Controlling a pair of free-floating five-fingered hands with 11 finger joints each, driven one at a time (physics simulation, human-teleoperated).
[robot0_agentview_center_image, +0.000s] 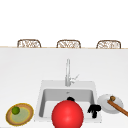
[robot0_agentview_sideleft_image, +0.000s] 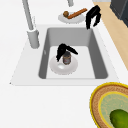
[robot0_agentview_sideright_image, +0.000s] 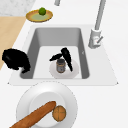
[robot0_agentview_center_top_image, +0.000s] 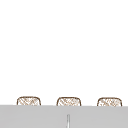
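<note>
My left hand (robot0_agentview_sideleft_image: 62, 50) is low inside the sink (robot0_agentview_sideleft_image: 100, 57), spread over a small dark jar (robot0_agentview_sideleft_image: 66, 58) that stands on a white plate (robot0_agentview_sideleft_image: 57, 67) on the basin floor. Its fingers (robot0_agentview_sideright_image: 68, 59) run down one side of the jar (robot0_agentview_sideright_image: 60, 66) and the thumb points away on the other side; the hand looks open. In the front view just its top (robot0_agentview_center_image: 70, 99) shows behind a big red ball (robot0_agentview_center_image: 67, 115). My right hand (robot0_agentview_center_image: 94, 110) hangs over the sink's front right corner, fingers relaxed and pointing down, holding nothing; it is also in the side views (robot0_agentview_sideleft_image: 93, 16) (robot0_agentview_sideright_image: 15, 60).
A tall faucet (robot0_agentview_center_image: 67, 72) stands behind the basin. On the counter to the right, a white plate (robot0_agentview_center_image: 103, 106) holds a long bread stick (robot0_agentview_center_image: 117, 108) and a round brown roll (robot0_agentview_center_image: 112, 98). To the left, a woven yellow plate (robot0_agentview_center_image: 27, 116) carries a green lime (robot0_agentview_center_image: 16, 110). Chairs (robot0_agentview_center_image: 68, 44) stand beyond the counter.
</note>
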